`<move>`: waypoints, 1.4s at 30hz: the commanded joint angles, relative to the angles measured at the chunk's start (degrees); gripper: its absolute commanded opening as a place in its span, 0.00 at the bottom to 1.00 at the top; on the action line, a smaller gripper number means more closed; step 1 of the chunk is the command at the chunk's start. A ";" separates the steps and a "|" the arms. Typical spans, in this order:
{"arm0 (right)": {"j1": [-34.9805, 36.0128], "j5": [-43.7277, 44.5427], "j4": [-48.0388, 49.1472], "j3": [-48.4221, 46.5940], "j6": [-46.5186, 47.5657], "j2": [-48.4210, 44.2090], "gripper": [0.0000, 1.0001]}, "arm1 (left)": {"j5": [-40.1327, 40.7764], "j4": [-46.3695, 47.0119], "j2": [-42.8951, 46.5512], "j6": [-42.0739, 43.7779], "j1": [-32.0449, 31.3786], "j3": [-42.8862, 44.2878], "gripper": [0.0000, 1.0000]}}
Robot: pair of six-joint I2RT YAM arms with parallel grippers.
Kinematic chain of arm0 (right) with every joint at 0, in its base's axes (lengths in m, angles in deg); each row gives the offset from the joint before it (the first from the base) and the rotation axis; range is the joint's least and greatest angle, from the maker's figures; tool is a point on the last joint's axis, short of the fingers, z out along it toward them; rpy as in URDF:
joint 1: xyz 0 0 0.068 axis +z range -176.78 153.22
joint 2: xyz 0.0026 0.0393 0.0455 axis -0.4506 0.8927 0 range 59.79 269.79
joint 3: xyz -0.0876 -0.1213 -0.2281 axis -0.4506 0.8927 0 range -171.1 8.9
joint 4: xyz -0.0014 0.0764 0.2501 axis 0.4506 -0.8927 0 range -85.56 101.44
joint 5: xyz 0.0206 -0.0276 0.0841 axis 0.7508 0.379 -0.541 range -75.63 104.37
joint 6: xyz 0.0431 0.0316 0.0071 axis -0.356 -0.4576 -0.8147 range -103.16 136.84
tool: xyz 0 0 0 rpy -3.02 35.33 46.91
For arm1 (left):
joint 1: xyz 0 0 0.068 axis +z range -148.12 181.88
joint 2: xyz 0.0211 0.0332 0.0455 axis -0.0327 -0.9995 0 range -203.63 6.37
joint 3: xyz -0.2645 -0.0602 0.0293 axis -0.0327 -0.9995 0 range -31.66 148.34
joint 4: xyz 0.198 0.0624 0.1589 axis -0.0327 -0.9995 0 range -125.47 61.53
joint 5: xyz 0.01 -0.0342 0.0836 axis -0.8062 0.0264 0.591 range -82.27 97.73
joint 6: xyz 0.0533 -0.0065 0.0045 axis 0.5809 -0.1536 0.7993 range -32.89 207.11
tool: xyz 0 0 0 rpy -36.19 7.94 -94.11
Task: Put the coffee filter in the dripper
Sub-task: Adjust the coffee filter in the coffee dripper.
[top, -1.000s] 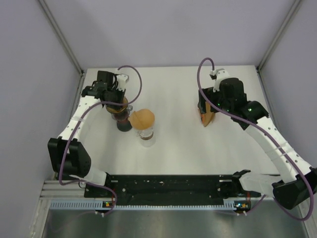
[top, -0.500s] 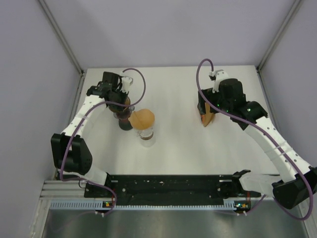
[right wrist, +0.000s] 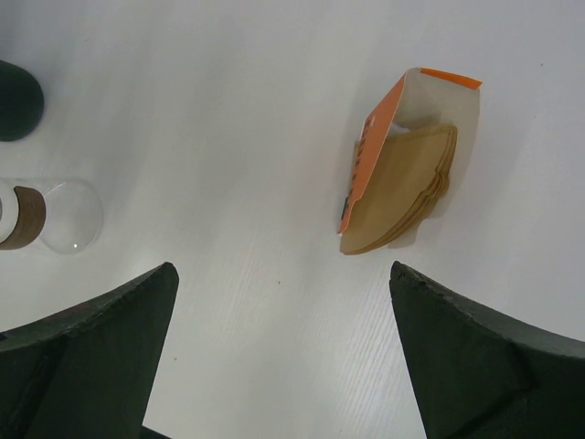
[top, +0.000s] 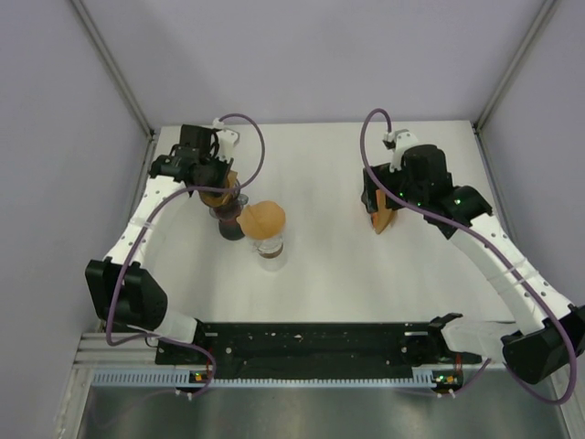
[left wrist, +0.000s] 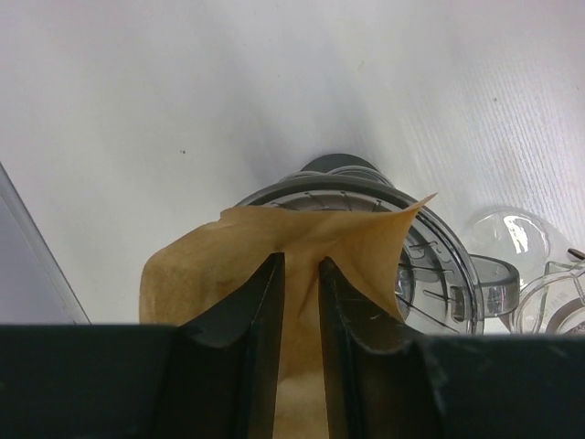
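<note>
Item, top view: the left gripper (top: 213,177) hangs over the dripper (top: 226,212) at 10 o'clock on the table (top: 320,265), with the brown filter (top: 220,192) showing between the two. A glass jar (top: 270,249) with a brown rounded top stands just beside the dripper at its 4 o'clock. The right gripper (top: 388,198) hovers at 2 o'clock over an orange box (top: 379,218). Item, left wrist view: we find the left gripper (left wrist: 300,267) with its fingers (left wrist: 260,302) a narrow slit apart and the filter (left wrist: 206,270) running through the gap; we cannot tell whether either pad touches the paper. The filter lies across the clear ribbed dripper (left wrist: 443,265), one corner standing up at 2 o'clock and a broad flap reaching past the rim at 8 o'clock, so we judge it laid on but not seated. Item, right wrist view: the right gripper (right wrist: 281,270) is spread wide with nothing in it, and the box (right wrist: 377,151) lies on the table with spare filters (right wrist: 402,197) fanning out. Handling note: we would part the fingers slowly, rise straight up so the paper does not cling and lift, then press the cone down evenly against the ribs, keeping clear of the jar.
</note>
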 commanded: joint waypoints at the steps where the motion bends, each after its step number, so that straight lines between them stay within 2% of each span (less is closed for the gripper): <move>1: -0.53 -2.03 1.76 -1.75 0.34 0.47 0.99 | 0.62 -0.68 3.20 1.48 0.15 3.43 0.28; 4: -0.53 -3.44 1.76 -2.71 0.78 0.91 0.99 | 0.00 -0.85 3.73 1.92 0.15 2.73 0.30; 8: -0.44 -10.45 3.51 -5.96 2.19 2.67 0.99 | 0.09 -2.43 4.52 2.01 0.15 4.04 0.32; 12: 2.71 -14.34 7.73 -12.80 3.50 8.89 0.99 | 0.26 -3.57 6.89 1.57 0.24 8.34 0.37; 15: 8.42 -13.20 8.01 -22.46 6.93 17.32 0.99 | 0.62 -3.41 9.26 1.13 0.50 9.93 0.47; 19: 13.52 -17.14 7.74 -38.96 11.33 32.60 0.99 | 1.14 -1.57 11.11 -0.18 2.43 9.24 0.59; 23: 16.60 -21.01 7.04 -54.97 12.30 46.50 0.99 | 2.73 2.65 10.41 -4.30 8.48 6.78 0.61; 28: 19.33 -23.92 7.21 -69.93 11.60 59.43 0.99 | -3.51 8.54 10.59 -9.05 14.74 2.56 0.65; 33: 20.65 -25.76 13.52 -70.75 9.05 62.70 0.99 | -8.25 11.44 10.15 -11.61 15.80 -1.39 0.61; 42: 21.62 -26.29 14.42 -68.72 8.87 63.05 0.99 | -11.51 14.17 10.77 -12.67 15.71 -5.17 0.56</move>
